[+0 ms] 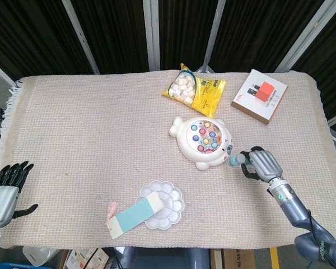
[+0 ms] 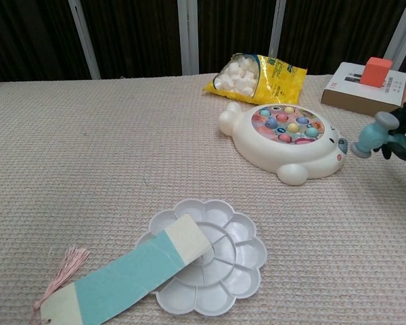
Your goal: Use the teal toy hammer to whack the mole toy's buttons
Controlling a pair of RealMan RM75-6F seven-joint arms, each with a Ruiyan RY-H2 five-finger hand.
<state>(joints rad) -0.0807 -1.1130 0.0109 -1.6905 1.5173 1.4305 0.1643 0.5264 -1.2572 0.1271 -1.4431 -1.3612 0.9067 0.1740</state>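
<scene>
The white mole toy point(image 1: 203, 142) point(image 2: 284, 143) with coloured buttons lies right of the table's middle. My right hand point(image 1: 261, 165) point(image 2: 404, 137) grips the teal toy hammer point(image 1: 236, 159) point(image 2: 370, 135), raised off the cloth. The hammer's head sits just right of the toy's near right edge, apart from the buttons. My left hand point(image 1: 5, 194) hangs open at the table's front left corner, fingers spread, holding nothing.
A yellow snack bag point(image 1: 195, 89) point(image 2: 256, 74) lies behind the toy. A white box with an orange block point(image 1: 259, 95) point(image 2: 363, 80) sits at the back right. A white flower-shaped palette point(image 1: 162, 204) point(image 2: 207, 255) with a teal tasselled bookmark point(image 1: 132, 217) point(image 2: 119, 279) lies at the front.
</scene>
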